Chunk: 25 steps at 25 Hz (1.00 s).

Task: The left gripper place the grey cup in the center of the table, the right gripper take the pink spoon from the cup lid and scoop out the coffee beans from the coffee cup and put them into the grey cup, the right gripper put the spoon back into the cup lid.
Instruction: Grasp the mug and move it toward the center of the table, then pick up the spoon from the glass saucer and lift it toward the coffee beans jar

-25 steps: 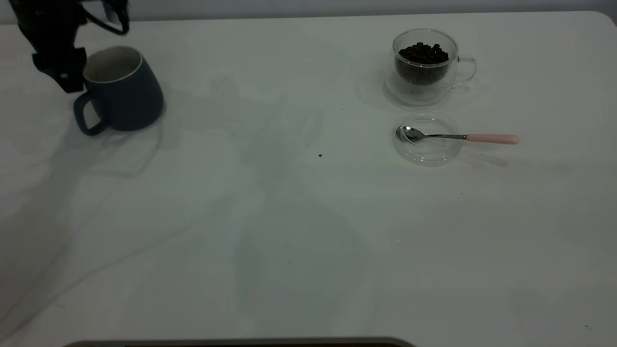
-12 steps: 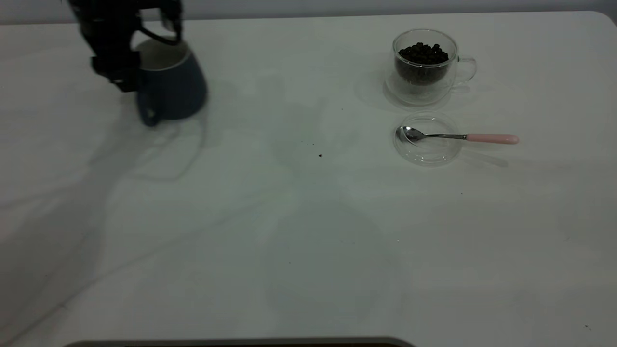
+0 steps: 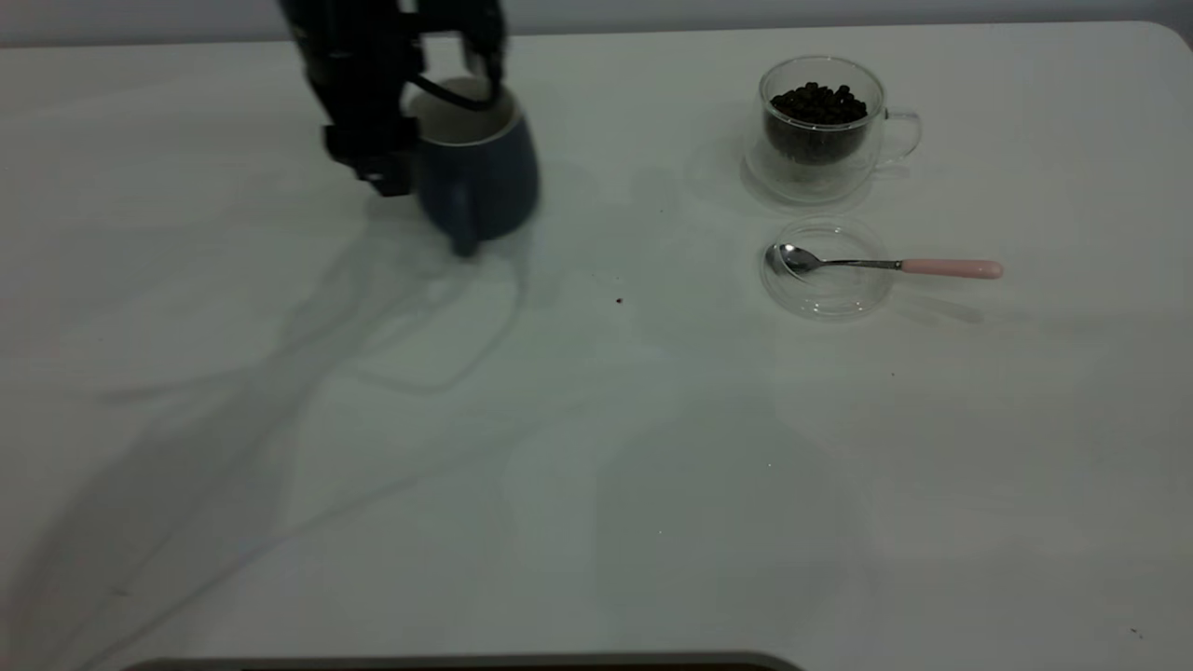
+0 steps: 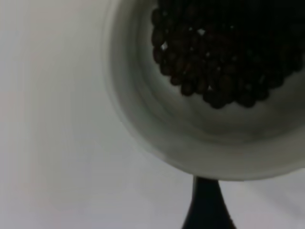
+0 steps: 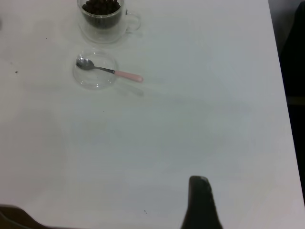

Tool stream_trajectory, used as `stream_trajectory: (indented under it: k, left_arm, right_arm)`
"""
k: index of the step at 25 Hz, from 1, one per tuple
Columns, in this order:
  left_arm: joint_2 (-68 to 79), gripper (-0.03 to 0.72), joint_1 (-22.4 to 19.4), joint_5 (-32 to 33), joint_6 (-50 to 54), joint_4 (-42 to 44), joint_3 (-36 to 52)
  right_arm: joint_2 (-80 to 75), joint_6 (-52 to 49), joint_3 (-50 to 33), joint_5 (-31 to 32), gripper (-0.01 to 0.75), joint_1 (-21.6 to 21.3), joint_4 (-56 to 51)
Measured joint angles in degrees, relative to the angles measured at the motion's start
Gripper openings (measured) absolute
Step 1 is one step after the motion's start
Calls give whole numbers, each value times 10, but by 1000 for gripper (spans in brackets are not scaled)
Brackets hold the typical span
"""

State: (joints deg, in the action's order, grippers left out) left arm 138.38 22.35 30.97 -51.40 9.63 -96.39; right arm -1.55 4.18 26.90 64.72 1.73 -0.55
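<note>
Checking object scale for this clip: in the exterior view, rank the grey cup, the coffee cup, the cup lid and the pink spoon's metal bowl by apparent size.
1-2. grey cup and coffee cup: look alike, unranked.
3. cup lid.
4. pink spoon bowl, smallest.

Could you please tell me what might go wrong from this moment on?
The left end effector grips the grey cup by its rim; the cup looks tilted, so it may slip or spill the dark beans inside. Carried too far, it could knock the coffee cup or the pink spoon on the cup lid.
</note>
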Motion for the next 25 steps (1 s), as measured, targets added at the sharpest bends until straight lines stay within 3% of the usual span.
stream_trajectory:
  k: [5,9,21,25]
  left_arm:
    - [0,567,39,-17,12,-25,0]
    - [-14,567,49,8,65,-25,0]
    - [-288,567,42,249,432,118,0]
    - [-410,567,42,321,474,123,0]
  right_arm:
    - [0,0,0,0,573,0,0]
    - [0,0,0,0,573,0,0]
    - [0,0,0,0,573,0,0]
    - [0,0,0,0,573,0,0]
